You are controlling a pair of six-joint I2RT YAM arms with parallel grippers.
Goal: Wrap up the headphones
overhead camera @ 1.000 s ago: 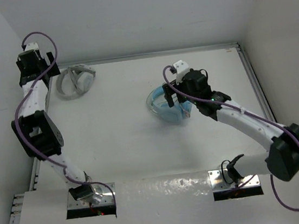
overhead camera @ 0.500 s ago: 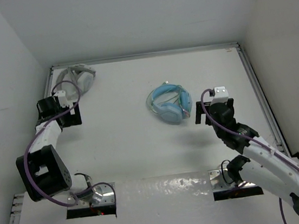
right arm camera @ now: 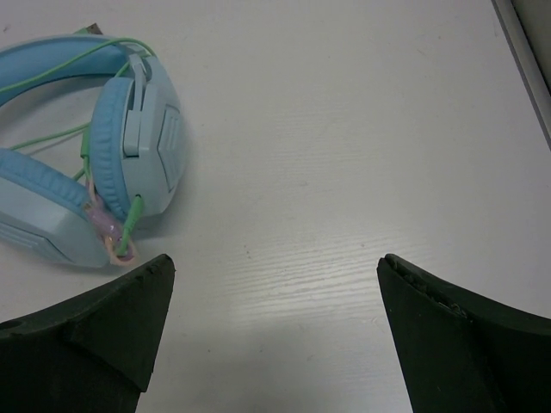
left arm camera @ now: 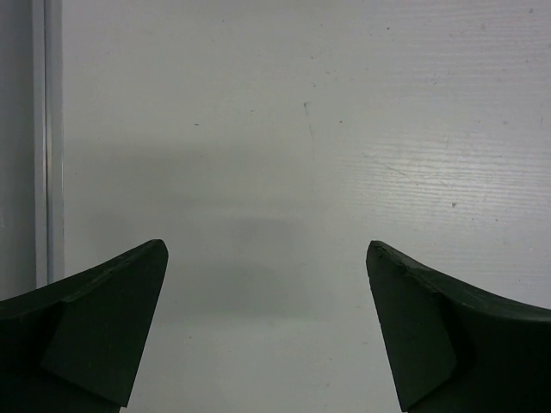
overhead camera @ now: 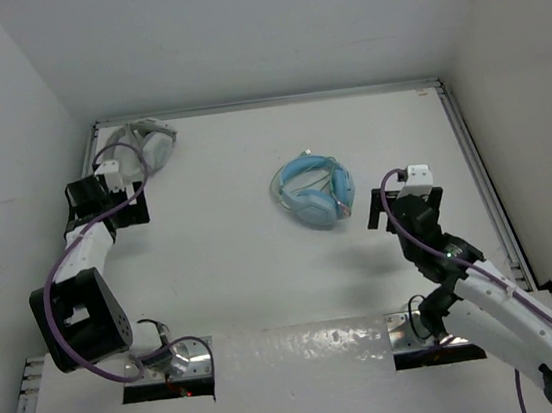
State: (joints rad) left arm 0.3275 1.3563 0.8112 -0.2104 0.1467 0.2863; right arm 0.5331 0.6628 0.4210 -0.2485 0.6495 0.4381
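While both arms hover above the table (overhead camera: pixel 244 271), neither end effector is in contact with any object. The left gripper (overhead camera: pixel 133 206) is seen with its jaws spread wide apart and nothing between them; in the left wrist view, only bare table surface and a metal edge rail (left arm camera: pixel 47 129) at the far left are visible past the left gripper (left arm camera: pixel 267 258). The headphones (overhead camera: pixel 139 143) (the white and light-grey pair) are found just beyond the left gripper, in the far corner of the table on that gripper's side, near it but clear of the fingers; this pair is not captured by the left wrist camera. The right gripper (overhead camera: pixel 403 203) is likewise held fully parted and empty. The light blue headphones (overhead camera: pixel 312 194) lie to the left of the right gripper and slightly beyond it, near but apart. In the right wrist view, the light blue headphones (right arm camera: pixel 95 146) are shown ahead of the left finger (right arm camera: pixel 95 344), with a thin green cable (right arm camera: pixel 60 73) looped over the headband.
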